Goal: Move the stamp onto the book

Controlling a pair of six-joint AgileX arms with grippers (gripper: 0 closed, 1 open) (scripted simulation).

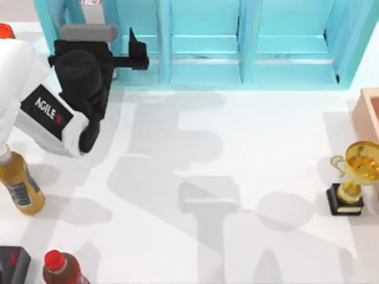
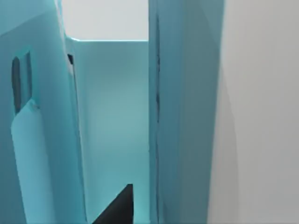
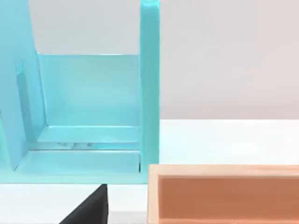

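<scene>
Left gripper (image 1: pixel 135 56), jaw state untellable, reaches at the far-left cyan shelf (image 1: pixel 249 44); next move likely calls for locating the stamp.

Shelf unit (image 1: pixel 237 47) spans the table's (image 1: pixel 237 148) back; trophy (image 1: pixel 355 177) at right; 2 bottles (image 1: pixel 21 183) (image 1: pixel 62 269) at left.

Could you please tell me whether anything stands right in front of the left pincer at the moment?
Yes. The left pincer is at the table's back left, pointing into the leftmost bay of the cyan shelf. The shelf's back wall and upright divider stand close ahead of it, so it can go no further that way.
</scene>
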